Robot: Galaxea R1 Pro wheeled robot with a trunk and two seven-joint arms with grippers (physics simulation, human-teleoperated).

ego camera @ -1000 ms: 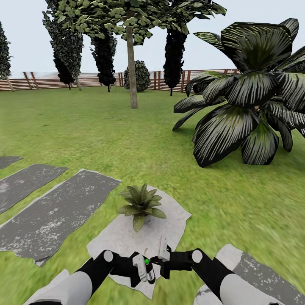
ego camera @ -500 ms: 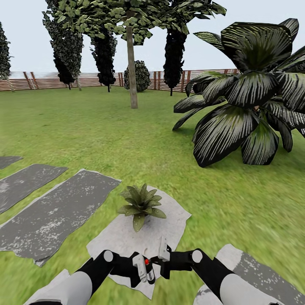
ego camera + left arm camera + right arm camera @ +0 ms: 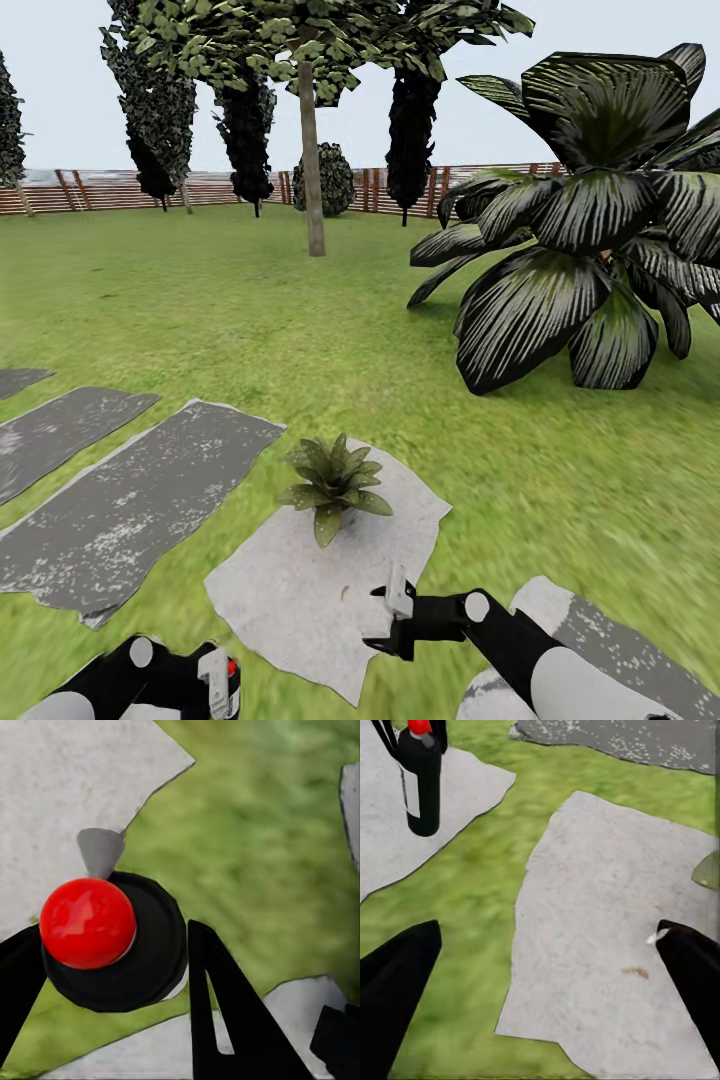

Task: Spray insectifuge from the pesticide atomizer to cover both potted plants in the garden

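On a pale grey stepping stone [image 3: 300, 590] in the lawn [image 3: 250, 320], just ahead of the robot, sits one potted plant [image 3: 333, 485], a low rosette of pointed green leaves. Low at the head view's left edge, the left gripper [image 3: 215, 685] is closed around the pesticide atomizer [image 3: 222, 682], a slim dark bottle with a white strip and a red dot on top. From the left wrist, the bottle's round black top and red cap [image 3: 88, 922] sit between the two dark fingers [image 3: 225, 1012], over grass and stone. The right gripper [image 3: 395, 620] hangs over the pale stone's near edge, its fingers [image 3: 394, 982] spread wide with nothing between them. From the right wrist, the bottle [image 3: 420, 784] hangs upright, well apart. No writing can be read on the bottle. Darker stepping stones [image 3: 120, 500] lie to the left; a large striped-leaf plant [image 3: 590, 220], trees and a brown slatted fence [image 3: 100, 190] stand beyond.
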